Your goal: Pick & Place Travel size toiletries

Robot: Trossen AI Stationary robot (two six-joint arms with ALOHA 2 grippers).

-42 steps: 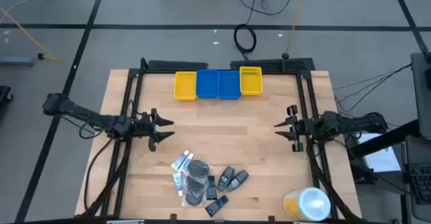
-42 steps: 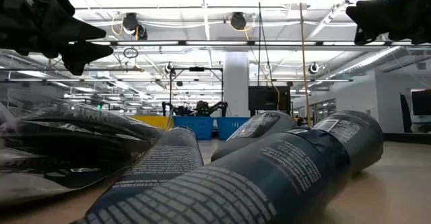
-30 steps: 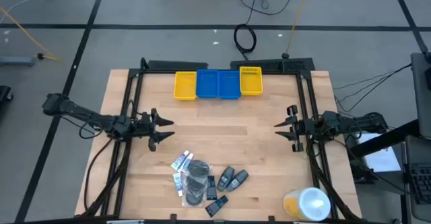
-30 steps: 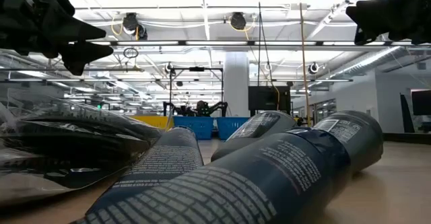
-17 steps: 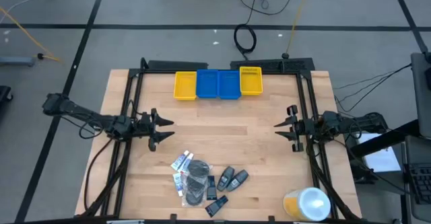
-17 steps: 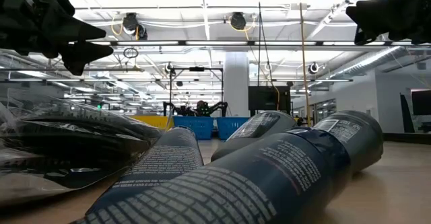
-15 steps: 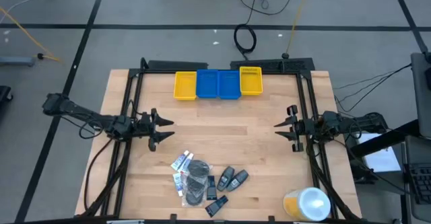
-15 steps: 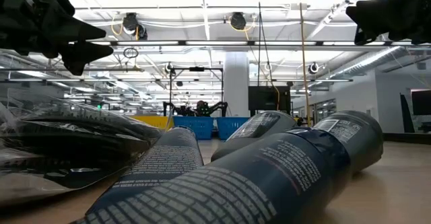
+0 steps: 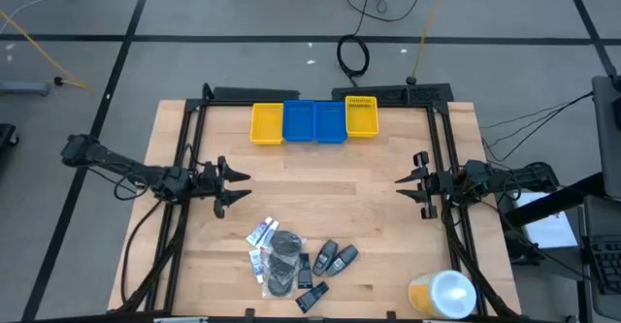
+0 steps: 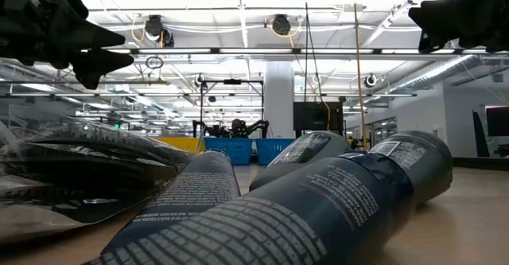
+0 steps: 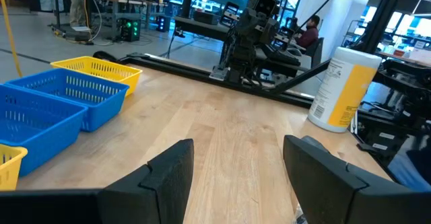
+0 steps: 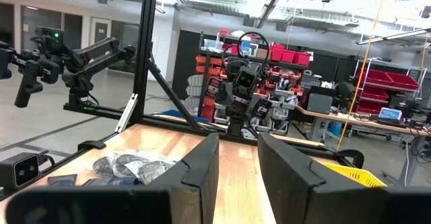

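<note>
Toiletries lie heaped at the table's near edge: white-and-blue tubes (image 9: 260,236), clear-wrapped round black pieces (image 9: 282,261), dark grey mini bottles (image 9: 335,258) and small black packets (image 9: 311,297), well apart from the bins (image 9: 314,122). They look light; the bottles seem stiff and likely to roll, best pinched across the body, while the slick wrapped pieces want an edge grip. Left gripper (image 9: 229,184) hovers spread and empty beside the pile; right gripper (image 9: 411,180) waits opposite, fingers narrowly parted, holding nothing.

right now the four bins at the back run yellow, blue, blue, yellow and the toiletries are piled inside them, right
Not quite. The bins do run yellow, blue, blue, yellow along the back, but the toiletries lie loose on the table's front edge, well apart from them. The high view shows this.
</note>
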